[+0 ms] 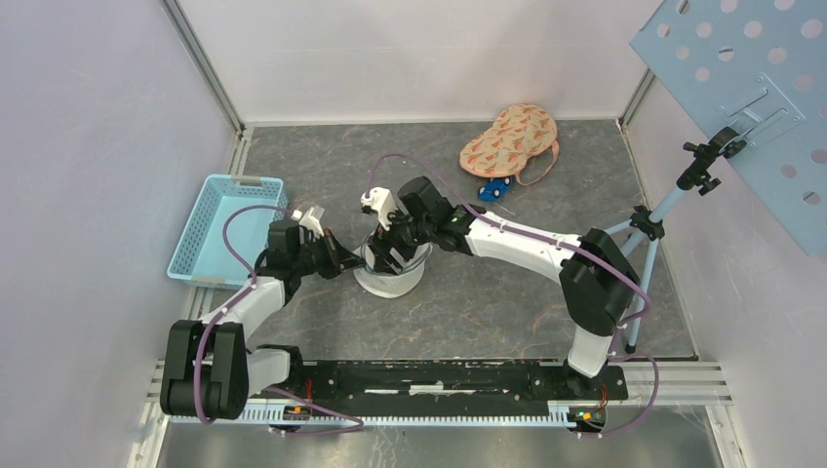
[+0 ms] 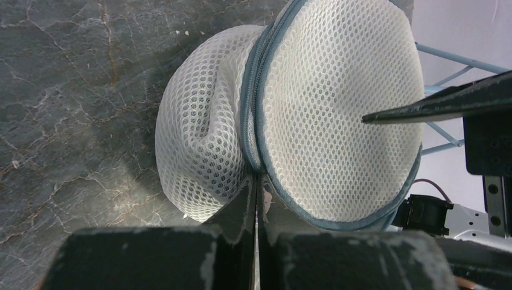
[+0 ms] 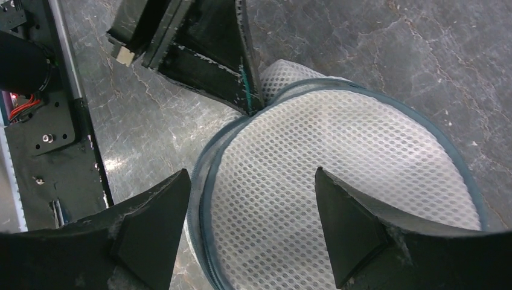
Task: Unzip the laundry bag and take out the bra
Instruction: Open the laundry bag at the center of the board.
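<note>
The white mesh laundry bag [image 1: 395,280] with a blue-grey zipper rim stands mid-table. It fills the left wrist view [image 2: 338,121] and the right wrist view [image 3: 344,175]. My left gripper [image 1: 353,261] is shut, its tips [image 2: 256,181] pinching the bag at the zipper seam on the bag's left side. My right gripper [image 1: 387,252] is open, its tips [image 3: 253,199] spread just above the bag's round top panel. One right finger [image 2: 435,103] touches or nearly touches the mesh. The zipper looks closed. The mesh hides what is inside.
A light blue basket [image 1: 224,229] stands at the left. An orange carrot-patterned padded item with a strap [image 1: 510,141] and a small blue toy [image 1: 495,188] lie at the back. A tripod [image 1: 649,229] stands at the right.
</note>
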